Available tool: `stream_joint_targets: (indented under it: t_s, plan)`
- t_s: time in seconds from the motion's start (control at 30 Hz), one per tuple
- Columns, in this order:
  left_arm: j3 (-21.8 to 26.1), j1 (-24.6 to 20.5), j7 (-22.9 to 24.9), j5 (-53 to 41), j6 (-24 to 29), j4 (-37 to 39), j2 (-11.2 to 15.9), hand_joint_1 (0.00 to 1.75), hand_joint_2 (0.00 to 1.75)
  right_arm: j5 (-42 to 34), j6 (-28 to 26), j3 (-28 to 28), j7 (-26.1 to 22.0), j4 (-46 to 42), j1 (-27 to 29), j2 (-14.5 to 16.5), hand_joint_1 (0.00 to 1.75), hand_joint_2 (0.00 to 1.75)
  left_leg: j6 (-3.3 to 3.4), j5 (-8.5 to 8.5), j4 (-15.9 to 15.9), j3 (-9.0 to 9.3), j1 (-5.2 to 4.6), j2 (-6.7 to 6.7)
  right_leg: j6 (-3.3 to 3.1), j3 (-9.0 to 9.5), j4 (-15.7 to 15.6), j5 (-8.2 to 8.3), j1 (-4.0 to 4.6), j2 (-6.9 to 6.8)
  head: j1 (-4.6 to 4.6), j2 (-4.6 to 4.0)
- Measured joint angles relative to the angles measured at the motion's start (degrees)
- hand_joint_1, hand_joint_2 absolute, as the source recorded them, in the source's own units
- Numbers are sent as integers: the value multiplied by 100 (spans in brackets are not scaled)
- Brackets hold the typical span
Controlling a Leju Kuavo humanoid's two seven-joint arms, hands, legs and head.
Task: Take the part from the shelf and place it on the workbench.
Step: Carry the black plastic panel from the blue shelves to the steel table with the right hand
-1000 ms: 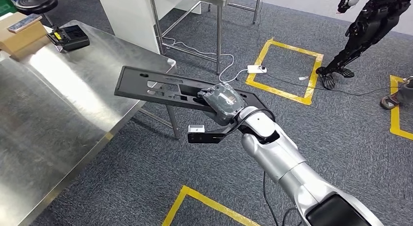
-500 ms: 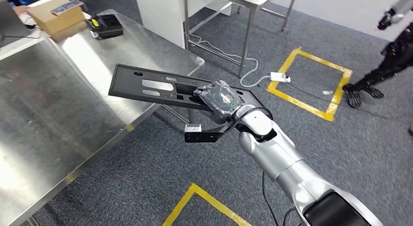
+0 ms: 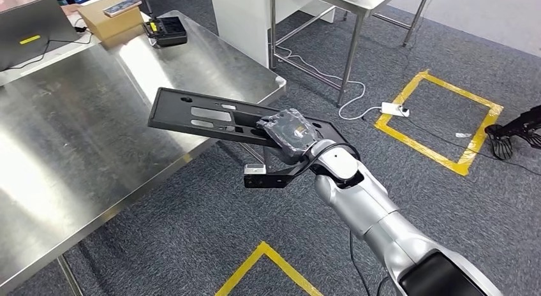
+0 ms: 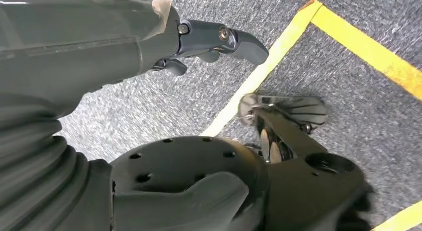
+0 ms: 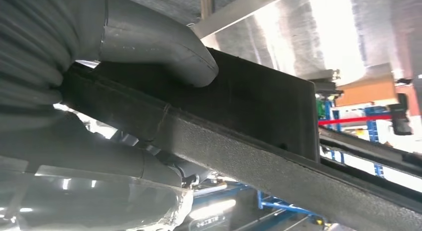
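Head view: the right hand [image 3: 292, 135], wrapped in a crinkled clear cover, grips one end of the part [image 3: 210, 116], a long flat black panel with slots and holes cut through it. The panel is held roughly level, its free end reaching out above the corner of the workbench [image 3: 76, 143], a brushed steel table with a hard glare; that reach suits setting it down flat, though it does not look to be resting there yet. Yellow floor tape [image 3: 440, 117] marks squares on the grey carpet.

Left wrist view: the left hand [image 4: 199, 42] hangs above carpet and tape, its dark fingers [image 4: 239, 42] loosely apart and holding nothing.

Right wrist view: the thick grey thumb [image 5: 164, 47] presses one face of the matte, grainy panel while the covered fingers sit against the other, clamping its edge.
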Motion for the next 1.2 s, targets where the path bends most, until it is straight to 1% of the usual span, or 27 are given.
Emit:
stream_joint_targets:
  t_s: [0.03, 0.07, 0.1, 0.13, 0.17, 0.23, 0.27, 0.3, 0.37, 0.43, 0.5, 0.53, 0.57, 0.6, 0.63, 0.7, 0.73, 0.77, 0.8, 0.87, 0.93, 1.0, 1.03, 1.07, 1.1, 1.13, 1.2]
  plan:
    - [0, -5, -2, -1, -1, 0, 7, 0, 175, 1, 0, 1, -1, 1, 7, -3, 175, 175, -10, -139, 350, -179, 3, 29, -15, 2, 0, -8, 16, -52, -1, 0]
    - [0, -8, -3, -1, -1, 0, 11, 0, 175, 1, 0, 2, -2, 2, 15, -6, 175, 175, -12, -194, 579, -303, 4, 39, -24, 4, 1, -15, 30, -109, 0, 0]
    - [0, -9, -5, -2, -3, 0, 15, 0, 175, 1, 0, 2, -4, 2, 21, -5, 175, 175, -6, -145, 614, -328, 3, 45, -32, 8, 1, -22, 42, -159, -2, 0]
    - [0, -9, -5, -3, -5, 0, 18, 0, 175, 2, 0, 3, -7, 2, 24, -4, 175, 175, 11, 3, 426, -235, 0, 63, -38, 19, 1, -30, 52, -206, 0, 0]
    - [0, -9, -5, -7, -8, 0, 21, 0, 175, 3, 0, 3, -9, 1, 22, 0, 175, 175, 39, 204, 68, -46, -7, 114, -44, 34, 1, -40, 62, -249, -2, 0]
    - [-1, -13, -5, -20, -17, 0, 22, 0, 175, 8, 0, 2, -11, 1, 9, 4, 175, 175, 118, 445, -621, 317, -62, 313, -37, 56, 2, -61, 102, -323, 4, 0]
    - [-1, -14, -4, -26, -21, 1, 21, 0, 175, 12, 0, 3, -13, 1, 1, 8, 175, 175, 154, 480, -808, 407, -92, 379, -22, 60, 2, -71, 122, -358, 6, 0]
    - [-2, -17, -2, -30, -24, 1, 19, 0, 175, 18, 0, 5, -15, 2, -5, 13, 175, 175, 184, 460, -864, 426, -121, 398, -6, 60, -2, -77, 135, -394, 10, 0]
    - [-2, -16, 5, -29, -26, 2, 11, 0, 175, 26, 0, 9, -19, 2, -18, 40, 175, 175, 240, 492, -912, 436, -114, 300, 40, 60, -2, -95, 146, -450, 9, 0]
    - [-2, -20, 13, -28, -24, 1, -1, 0, 175, 28, 0, 10, -20, 4, -43, 63, 175, 175, 312, 545, -997, 491, -80, 214, 62, -25, 207, -220, 142, -324, 16, 0]
    - [-2, -29, 22, -28, -21, 1, -11, 0, 175, 27, 0, 10, -22, 16, -57, 63, 175, 175, 358, 577, -1038, 520, -62, 123, 37, -329, 855, -497, 116, -114, 34, 0]
    - [-2, -32, 28, -28, -19, 1, -14, 0, 175, 27, 0, 10, -23, 29, -50, 59, 175, 175, 369, 581, -1036, 518, -59, 67, 31, -528, 1246, -630, 105, -61, 42, 0]
    - [-2, -32, 31, -28, -20, 2, -16, 0, 175, 27, 0, 11, -24, 44, -36, 54, 175, 175, 369, 582, -1035, 516, -58, 3, 45, -683, 1530, -704, 96, -39, 52, 0]
    - [-2, -31, 33, -30, -22, 2, -19, 0, 175, 28, 0, 11, -24, 58, -24, 49, 175, 175, 368, 581, -1031, 516, -57, -59, 82, -745, 1614, -689, 84, -31, 57, 0]
    - [-1, -30, 36, -32, -25, 2, -20, 0, 175, 28, 0, 12, -24, 69, -20, 47, 175, 175, 362, 579, -1022, 517, -55, -121, 136, -692, 1460, -581, 70, -23, 61, 0]
    - [-2, -30, 38, -41, -34, 2, -24, 0, 175, 34, 0, 12, -24, 78, -35, 47, 175, 175, 328, 559, -984, 511, -48, -225, 247, -354, 681, -241, 21, 64, 67, 0]
    - [-2, -31, 37, -45, -39, 2, -26, 0, 175, 40, 0, 14, -25, 80, -44, 50, 175, 175, 297, 541, -954, 495, -54, -271, 264, -188, 332, -110, 6, 113, 71, 0]
    - [-2, -31, 37, -48, -42, 2, -26, 0, 175, 45, 1, 16, -25, 82, -48, 53, 175, 175, 262, 528, -931, 474, -58, -304, 252, -88, 116, -38, -1, 151, 71, 0]
    - [-1, -29, 37, -49, -43, 2, -26, 0, 175, 48, 1, 18, -26, 85, -49, 58, 175, 175, 225, 524, -917, 451, -56, -333, 217, -51, 35, -16, 6, 165, 70, 0]
    - [-1, -23, 37, -51, -43, 1, -22, 0, 175, 50, 1, 22, -24, 88, -50, 74, 175, 175, 158, 524, -912, 424, -33, -366, 132, -44, 25, 8, 15, 107, 66, 0]
    - [-2, -22, 32, -55, -44, 0, -17, 0, 175, 51, 0, 23, -20, 87, -55, 91, 175, 175, 97, 405, -749, 354, -18, -247, 53, -28, 4, 21, -4, 51, 43, 0]
    - [-2, -32, 22, -59, -47, 0, -6, 0, 175, 53, 0, 23, -19, 85, -46, 94, 175, 175, 41, 73, -166, 89, -13, -45, -10, -12, -5, 14, -2, -18, 4, 0]
    - [-1, -38, 17, -61, -50, 0, 0, 0, 175, 54, 0, 23, -18, 85, -32, 90, 175, 175, 19, -106, 220, -102, -7, 12, -30, -9, -4, 6, 8, -59, -11, 0]
    - [-1, -41, 14, -61, -54, 0, 7, 0, 175, 55, 0, 23, -17, 86, -14, 84, 175, 175, 5, -213, 526, -259, -4, 35, -36, -8, -4, 1, 18, -102, -12, 0]
    - [-1, -42, 12, -63, -57, 0, 12, 0, 175, 55, 0, 23, -17, 86, 4, 80, 175, 175, 0, -219, 665, -339, -4, 44, -42, -6, -3, -4, 25, -145, -13, 0]
    - [-1, -42, 11, -66, -59, 0, 17, 0, 175, 56, 0, 23, -17, 85, 16, 78, 175, 175, 3, -112, 576, -300, -4, 56, -45, -1, -2, -9, 29, -182, -14, 0]
    - [-3, -42, 16, -81, -63, 0, 24, 0, 175, 58, 1, 22, -17, 80, 24, 79, 175, 175, 40, 264, -145, 68, -12, 167, -41, 25, -2, -28, 38, -250, -14, 0]
